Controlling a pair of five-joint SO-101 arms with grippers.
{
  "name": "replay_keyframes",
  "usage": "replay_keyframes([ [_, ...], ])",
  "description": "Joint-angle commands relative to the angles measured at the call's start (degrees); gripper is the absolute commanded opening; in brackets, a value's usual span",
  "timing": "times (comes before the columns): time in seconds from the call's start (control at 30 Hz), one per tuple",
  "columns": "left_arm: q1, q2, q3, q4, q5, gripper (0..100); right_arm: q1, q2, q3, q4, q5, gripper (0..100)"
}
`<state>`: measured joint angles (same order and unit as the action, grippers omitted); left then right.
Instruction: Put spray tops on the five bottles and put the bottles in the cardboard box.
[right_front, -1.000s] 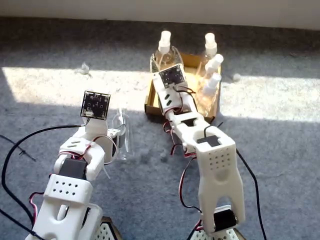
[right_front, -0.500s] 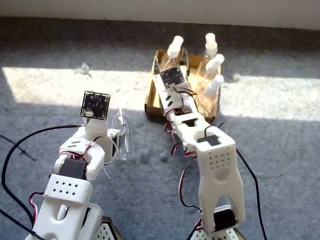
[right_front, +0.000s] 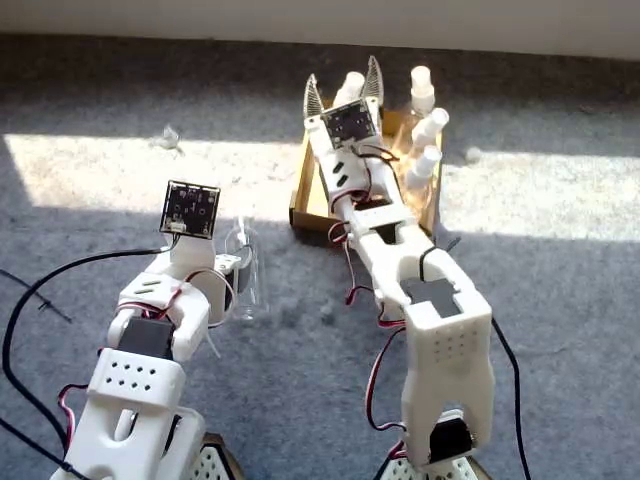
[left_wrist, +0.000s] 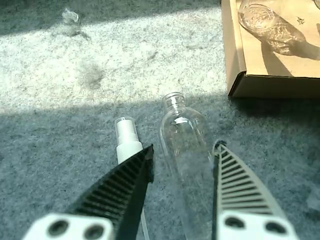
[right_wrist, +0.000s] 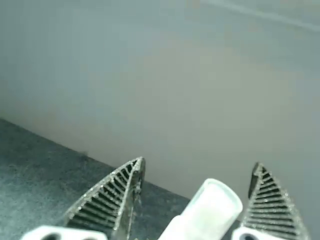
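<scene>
The left fingers (left_wrist: 125, 185) are spread around a capless bottle (left_wrist: 187, 150) on the carpet (left_wrist: 60, 150), with a spray top (left_wrist: 127, 137) just outside one. The right fingers (right_wrist: 112, 192) are spread around a second top (right_wrist: 212, 205) above the box (right_front: 300, 200).

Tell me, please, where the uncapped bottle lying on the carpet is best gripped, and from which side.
Probably around the mid-body of the uncapped bottle, coming from above. It lies on its side, open neck toward the cardboard box, so both long flanks are free. The open left end effector has one finger beside each flank; mind the spray top lying nearby.
</scene>
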<state>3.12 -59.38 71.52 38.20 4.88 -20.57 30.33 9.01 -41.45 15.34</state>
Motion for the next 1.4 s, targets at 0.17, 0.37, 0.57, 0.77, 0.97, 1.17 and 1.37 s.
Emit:
replay_keyframes([
  [0.17,-0.57,-0.13,-0.31,-1.05,0.00,19,-0.31,-13.76,-1.19,12.62,0.35,28.3],
  [0.37,-0.57,-0.31,-0.31,-1.05,0.00,19,-0.31,-26.68,-1.27,28.88,0.62,28.3],
  [0.57,-7.25,-0.48,-2.07,-2.02,0.00,19,-4.70,-41.01,-1.01,53.76,0.70,28.3],
  [0.77,-28.00,0.22,-11.65,0.62,-0.88,19,-15.96,-52.53,1.54,75.21,0.44,28.3],
  [0.97,-44.09,6.46,-16.22,6.33,-13.10,19,-23.87,-58.86,13.93,85.23,0.44,28.3],
  [1.17,-51.82,28.00,-29.85,3.78,-19.69,19,-25.71,-56.22,19.30,85.67,-4.57,28.3],
  [1.37,-56.22,54.29,-52.00,8.53,-19.78,19,-27.03,-40.66,5.93,94.90,-13.71,28.3],
])
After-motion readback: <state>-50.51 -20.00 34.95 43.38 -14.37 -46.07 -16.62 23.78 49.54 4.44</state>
